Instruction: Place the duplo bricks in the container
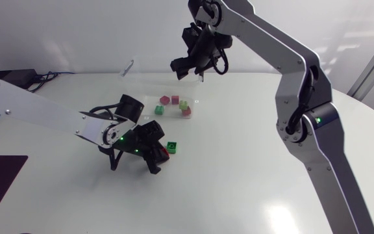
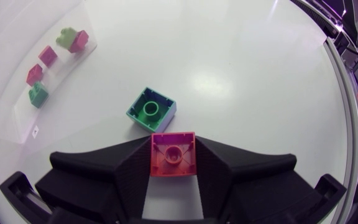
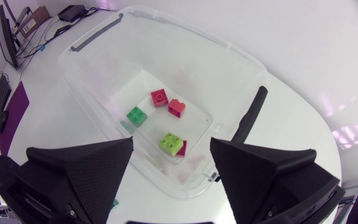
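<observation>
- Pickup looks done on my left side: the left gripper is clenched on a red brick, one finger against each side, low over the table.
- A green brick sits on the table just ahead of the fingers, its near corner beside the red one; I cannot tell if they touch.
- The container stands close to that gripper, just beyond it, with a lime brick, another green one and red ones already inside.
- The right gripper hangs above the container with its fingers spread and nothing between them.
- Next, as I judge it, I need to lift the red brick straight up so it does not nudge the green one, carry it over the container wall and let go inside.
- I would watch the right arm there, since both grippers would share the space above the container.
- After that the green brick on the table remains.
</observation>
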Motion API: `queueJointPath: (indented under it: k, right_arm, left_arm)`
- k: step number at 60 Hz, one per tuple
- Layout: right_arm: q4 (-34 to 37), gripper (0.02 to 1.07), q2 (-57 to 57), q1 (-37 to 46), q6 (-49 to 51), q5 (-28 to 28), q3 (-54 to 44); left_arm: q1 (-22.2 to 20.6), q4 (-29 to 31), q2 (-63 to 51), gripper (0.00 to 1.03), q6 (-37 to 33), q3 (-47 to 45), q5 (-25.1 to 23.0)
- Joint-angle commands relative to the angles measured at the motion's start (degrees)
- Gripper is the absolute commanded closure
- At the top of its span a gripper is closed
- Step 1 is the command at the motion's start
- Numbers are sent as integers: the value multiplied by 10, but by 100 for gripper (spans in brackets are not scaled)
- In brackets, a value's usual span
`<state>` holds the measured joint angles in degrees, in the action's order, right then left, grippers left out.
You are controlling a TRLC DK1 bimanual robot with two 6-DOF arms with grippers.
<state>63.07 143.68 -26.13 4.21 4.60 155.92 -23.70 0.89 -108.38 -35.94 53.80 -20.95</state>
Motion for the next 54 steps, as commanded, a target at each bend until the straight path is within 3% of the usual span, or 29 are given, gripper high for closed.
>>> queueJointPath:
  k: [1, 16, 31, 40, 54]
  right_arm:
    - [5, 7, -42, -1, -17, -4, -37]
    - [-31, 7, -172, -16, -14, -6, -184]
    - [-102, 7, -304, -52, 8, -10, -425]
    - [-152, 7, -341, -66, 28, -7, -542]
    - [-200, 7, -336, -95, 70, 0, -639]
  left_arm:
    - [1, -2, 26, 76, 9, -21, -5]
    - [6, 17, 69, 76, 3, -35, -6]
    - [32, 75, 171, 76, -11, -37, -7]
    - [74, 118, 214, 76, -22, 6, -16]
    - [116, 124, 187, 76, -11, 125, -18]
